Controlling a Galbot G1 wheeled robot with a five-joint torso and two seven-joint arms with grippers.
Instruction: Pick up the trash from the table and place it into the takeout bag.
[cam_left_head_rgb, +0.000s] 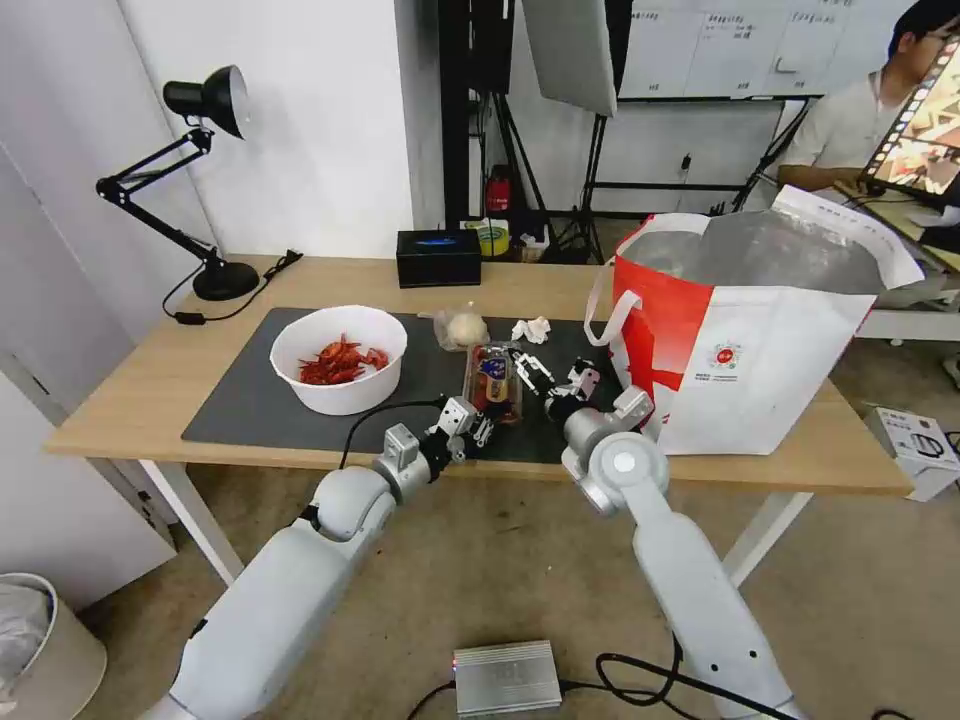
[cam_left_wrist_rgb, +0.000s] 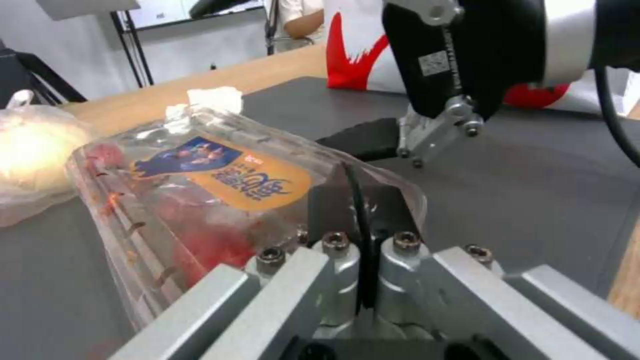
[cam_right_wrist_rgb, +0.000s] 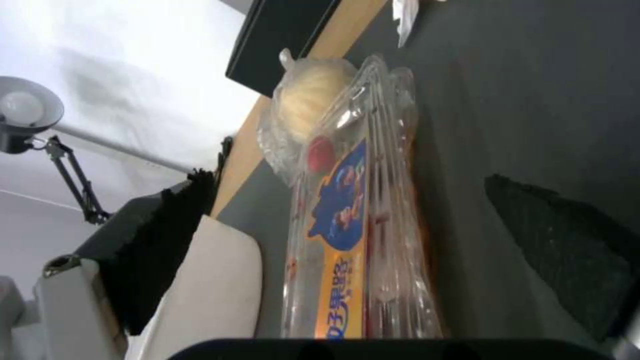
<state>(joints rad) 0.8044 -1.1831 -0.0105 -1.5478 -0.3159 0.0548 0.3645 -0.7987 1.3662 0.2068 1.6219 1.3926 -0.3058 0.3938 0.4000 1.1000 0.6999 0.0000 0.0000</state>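
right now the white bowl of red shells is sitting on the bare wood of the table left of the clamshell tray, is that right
Not quite. The head view shows the white bowl of red shells resting on the dark grey mat, not on the bare wood of the table. The rest holds: it sits left of the clamshell tray.

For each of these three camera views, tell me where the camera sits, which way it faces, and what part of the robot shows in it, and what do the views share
Head view: on the robot's head, facing forward and down at the table; both arms show, left gripper and right gripper flanking the clamshell tray.
Left wrist view: on the left wrist, facing along the mat toward the takeout bag; its own mount shows, plus the right gripper.
Right wrist view: on the right wrist, facing the desk lamp; a dark finger shows.
Shared: all three show the tray.
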